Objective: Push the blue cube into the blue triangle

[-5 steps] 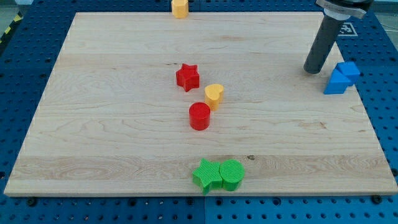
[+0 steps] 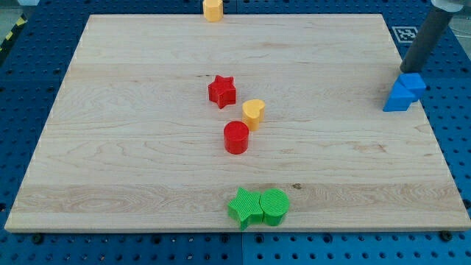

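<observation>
The blue cube [image 2: 413,84] and the blue triangle [image 2: 398,98] sit touching each other at the board's right edge, the cube at the upper right of the triangle. My tip [image 2: 409,71] is the lower end of the dark rod, right at the top edge of the blue cube, at or very near contact with it.
A red star [image 2: 221,91], a yellow heart [image 2: 254,112] and a red cylinder [image 2: 236,138] cluster mid-board. A green star [image 2: 243,207] and green cylinder [image 2: 274,206] sit at the bottom edge. A yellow block [image 2: 213,9] sits at the top edge of the wooden board [image 2: 110,147].
The rod has moved right and up, from the left of the blue pair to just above the blue cube. No block has visibly moved.
</observation>
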`<action>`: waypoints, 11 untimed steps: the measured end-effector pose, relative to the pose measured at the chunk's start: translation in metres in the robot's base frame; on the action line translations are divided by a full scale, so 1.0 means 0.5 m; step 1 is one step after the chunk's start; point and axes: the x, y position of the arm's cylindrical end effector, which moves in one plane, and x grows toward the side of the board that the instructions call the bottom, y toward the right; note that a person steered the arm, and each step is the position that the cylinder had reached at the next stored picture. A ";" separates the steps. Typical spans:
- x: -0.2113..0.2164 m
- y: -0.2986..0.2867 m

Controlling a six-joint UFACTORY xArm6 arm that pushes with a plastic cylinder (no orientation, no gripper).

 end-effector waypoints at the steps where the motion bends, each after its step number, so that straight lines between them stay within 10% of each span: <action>1: 0.000 0.020; 11: 0.100 -0.163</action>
